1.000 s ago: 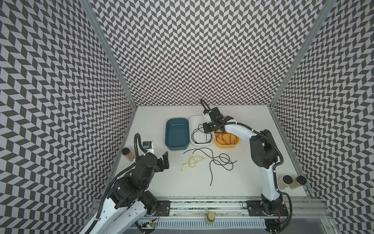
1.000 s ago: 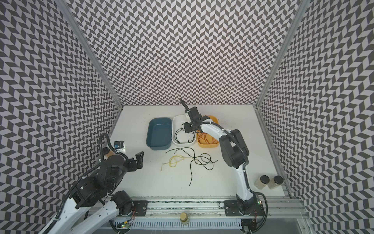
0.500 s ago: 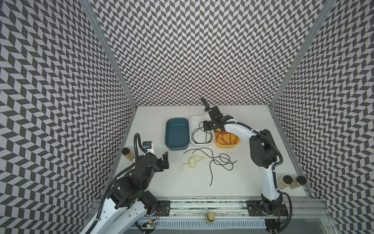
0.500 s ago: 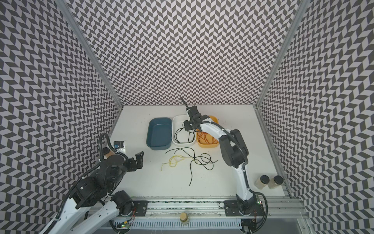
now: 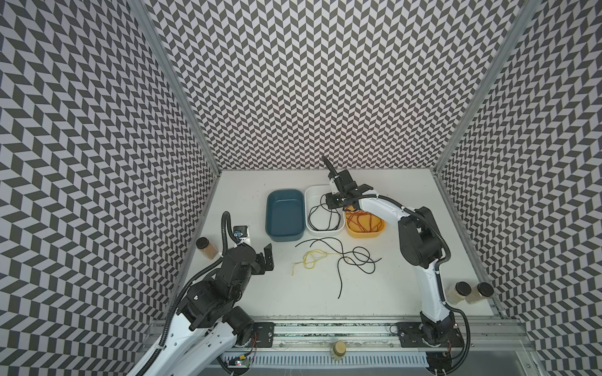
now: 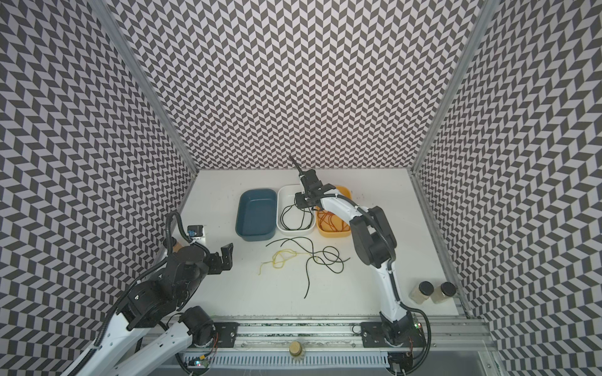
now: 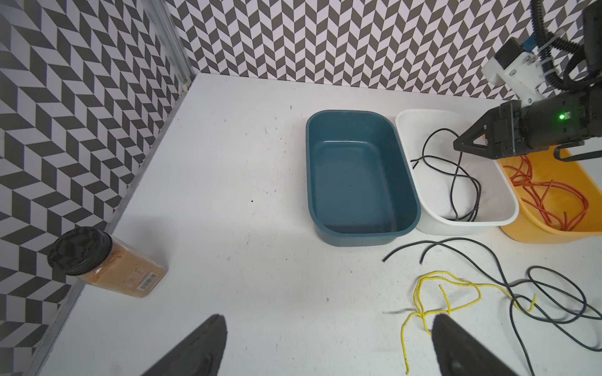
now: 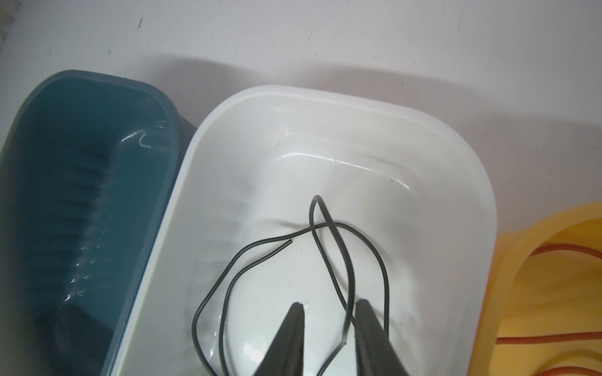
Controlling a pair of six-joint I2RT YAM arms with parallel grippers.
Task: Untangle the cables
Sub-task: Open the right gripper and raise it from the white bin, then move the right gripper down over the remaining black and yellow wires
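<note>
Cables, sorted by colour: one black cable [image 8: 351, 276] lies coiled in the white tray [image 8: 325, 89] directly under the right pincer [image 8: 330, 304]. Its jaws stand parted, with a strand passing loosely between them near one finger, pinched by nothing. This looks like the let-go step. The next move calls for lifting straight up so that the strand slips free and is not dragged out.

Flanking that pincer are the blue tray [image 8: 97, 75], which looks empty, and the yellow tray [image 8: 553, 215], which holds the orange cable [image 8: 537, 340].

Back toward the bases the tangle remains on the table: black cables [image 7: 462, 239] crossing a yellow cable [image 7: 436, 274]. Pulling one would likely drag the other.

The left pincer [image 7: 327, 317] is spread wide and holds nothing. The tangle is just ahead of one finger, and a jar [image 7: 107, 260] stands well off on the other side.
</note>
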